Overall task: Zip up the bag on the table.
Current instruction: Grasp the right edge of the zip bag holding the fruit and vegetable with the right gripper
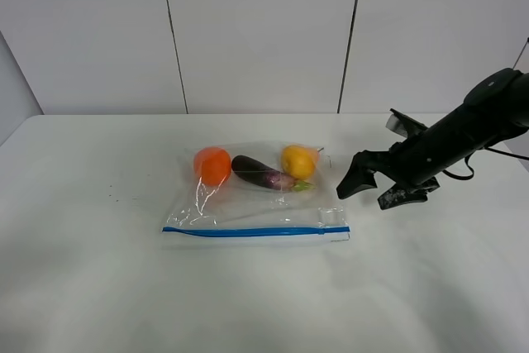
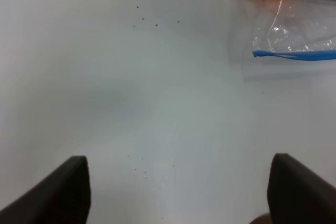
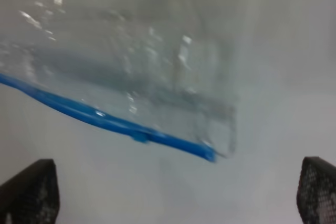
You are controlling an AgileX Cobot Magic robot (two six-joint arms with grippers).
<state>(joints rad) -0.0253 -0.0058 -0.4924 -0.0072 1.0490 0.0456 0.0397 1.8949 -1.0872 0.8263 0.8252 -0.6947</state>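
Note:
The bag (image 1: 256,204) lies flat in the middle of the table (image 1: 99,287), its blue zip strip (image 1: 248,231) along the near edge. Through the clear plastic I see an orange fruit (image 1: 212,164), a purple eggplant (image 1: 260,173) and a yellow fruit (image 1: 297,161). My right gripper (image 1: 376,190) hovers just right of the bag, open, nothing between its fingers. The right wrist view shows the bag (image 3: 131,51) and the right end of the zip strip (image 3: 105,120) close ahead of the open right gripper (image 3: 173,192). My left gripper (image 2: 176,190) is open over bare table, with the bag's left corner (image 2: 294,30) farther off.
A grey panelled wall (image 1: 264,31) stands behind the table's far edge. A few tiny dark specks (image 1: 116,197) mark the tabletop left of the bag. The left arm does not show in the high view.

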